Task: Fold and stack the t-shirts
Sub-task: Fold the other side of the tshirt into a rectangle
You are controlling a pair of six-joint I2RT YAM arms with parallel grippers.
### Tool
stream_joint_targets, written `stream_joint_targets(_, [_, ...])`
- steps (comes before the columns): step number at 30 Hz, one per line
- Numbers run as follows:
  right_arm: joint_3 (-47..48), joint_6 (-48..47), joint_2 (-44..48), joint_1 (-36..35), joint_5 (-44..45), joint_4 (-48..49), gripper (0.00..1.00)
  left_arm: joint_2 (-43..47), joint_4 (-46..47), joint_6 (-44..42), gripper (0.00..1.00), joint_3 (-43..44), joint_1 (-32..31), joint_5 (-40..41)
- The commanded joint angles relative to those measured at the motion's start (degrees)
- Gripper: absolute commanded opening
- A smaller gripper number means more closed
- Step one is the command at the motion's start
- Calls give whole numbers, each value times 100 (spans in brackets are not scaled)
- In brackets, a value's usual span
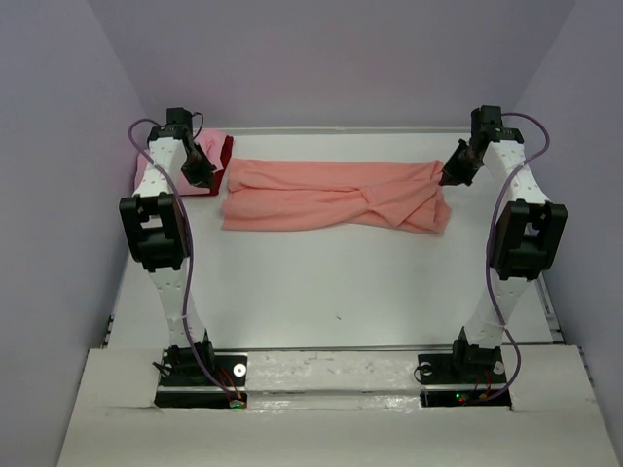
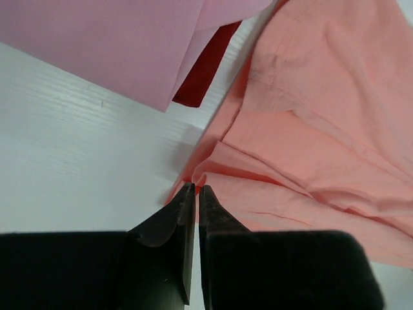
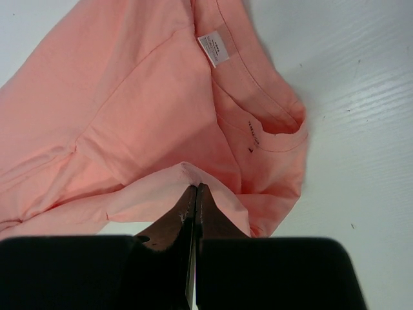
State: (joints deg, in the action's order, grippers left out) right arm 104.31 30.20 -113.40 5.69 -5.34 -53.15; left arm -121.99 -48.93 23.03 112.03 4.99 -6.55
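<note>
A salmon-orange t-shirt [image 1: 331, 195] lies in a long, twisted band across the far half of the table. Its left end [image 2: 310, 129] bunches just beyond my left gripper [image 2: 195, 188], whose jaws stand a thin slit apart with no cloth between them. My left gripper [image 1: 200, 175] hangs just left of that end. My right gripper [image 3: 195, 187] is shut on a raised fold of the salmon shirt [image 3: 142, 97] near its collar [image 3: 277, 123]; in the top view it [image 1: 453, 175] is at the shirt's right end. A pink t-shirt [image 2: 116, 45] lies folded at far left over a dark red one [image 2: 203, 71].
The pink and dark red stack [image 1: 216, 154] sits in the far left corner, partly behind the left arm. Lavender walls close in the table on three sides. A white size label [image 3: 213, 48] shows inside the salmon shirt's neck. Bare white table [image 1: 331, 282] spreads between shirt and arm bases.
</note>
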Motion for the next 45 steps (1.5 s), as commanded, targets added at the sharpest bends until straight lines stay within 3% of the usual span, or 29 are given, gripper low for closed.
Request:
stream_joint_targets(1, [125,-84,3,55,-37,15,0,447,84,0,27,-654,19,-329])
stream_joint_targets(4, [98,-84,-6,55,-63,41,0,807,365,61,44,-1338,19,-689])
stream_joint_targets(10, [80,-84,-24,55,-107,59,0,1476,1113,176,52,-2527,80,-1243])
stream_joint_targets(19, [-16,-110,-6,55,-142,85,0,1934,1851,193,57,-3099,186,-1490])
stream_joint_targets(30, [28,-137,-68,55,-160,94,0,1846,1737,352,63,-3090,195,-1411])
stream_joint_targets(45, [133,-163,-173,55,-195,76,0,1635,1983,211,64,-3161,195,-1253])
